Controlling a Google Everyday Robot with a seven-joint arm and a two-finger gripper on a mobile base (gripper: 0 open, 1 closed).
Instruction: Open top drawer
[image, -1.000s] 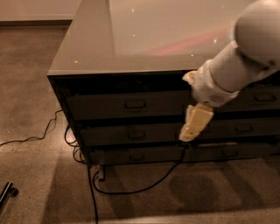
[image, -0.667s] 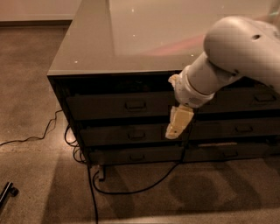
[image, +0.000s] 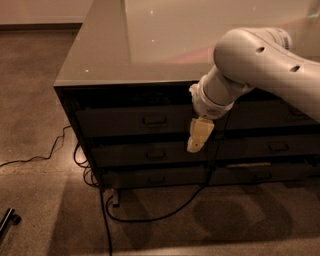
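Observation:
The top drawer (image: 120, 121) is the upper dark grey front in the left column of a low cabinet. It looks shut, and its small rectangular pull (image: 155, 120) sits at its centre. My gripper (image: 195, 144) hangs from the white arm (image: 250, 60), pointing down in front of the cabinet. It is just right of the pull, level with the gap between the top drawer and the second drawer. It touches nothing that I can see.
The second drawer (image: 150, 154) and third drawer (image: 155, 179) lie below. More drawer fronts (image: 277, 148) are in the right column. The glossy cabinet top (image: 150, 45) is above. Black cables (image: 150, 216) trail on the floor by the cabinet. A dark bar (image: 7, 220) lies at bottom left.
My arm has swung left along the cabinet front. The gripper now hangs closer to the top drawer's pull than before.

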